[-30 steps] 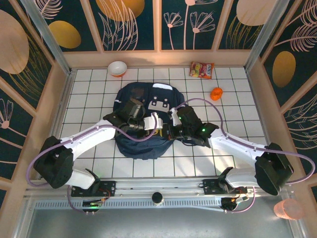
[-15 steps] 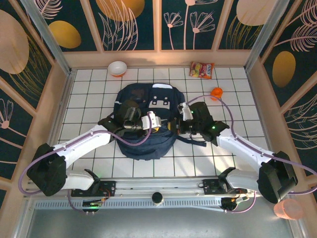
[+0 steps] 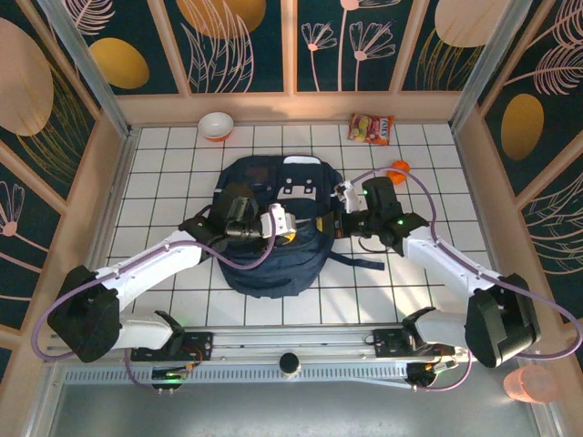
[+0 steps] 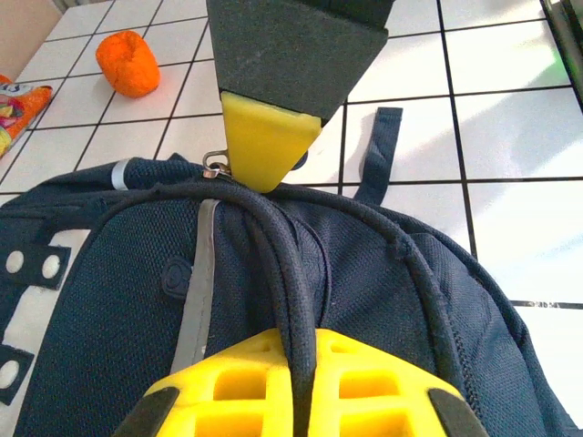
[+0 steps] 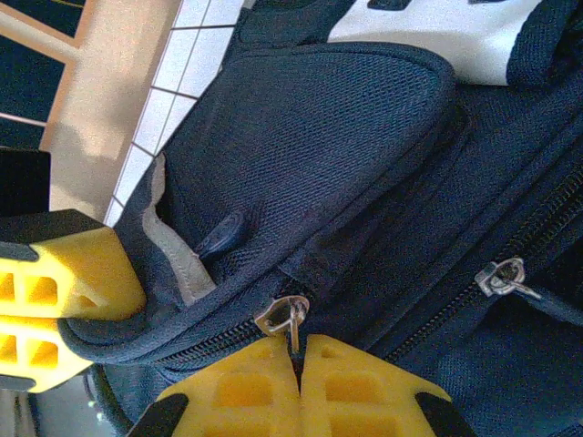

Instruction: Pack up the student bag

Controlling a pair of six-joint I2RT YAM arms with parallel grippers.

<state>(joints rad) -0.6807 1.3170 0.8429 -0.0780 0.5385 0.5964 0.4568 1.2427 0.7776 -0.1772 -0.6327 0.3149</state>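
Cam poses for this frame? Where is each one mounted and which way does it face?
Top external: above and behind the bases, looking down on the student bag; left arm and right arm show.
Left wrist: on the left arm, facing right across the bag; left gripper shut on its dark cord.
Right wrist: facing left across the bag; right gripper pinching a zip pull.
Shared: each wrist view shows the other gripper.
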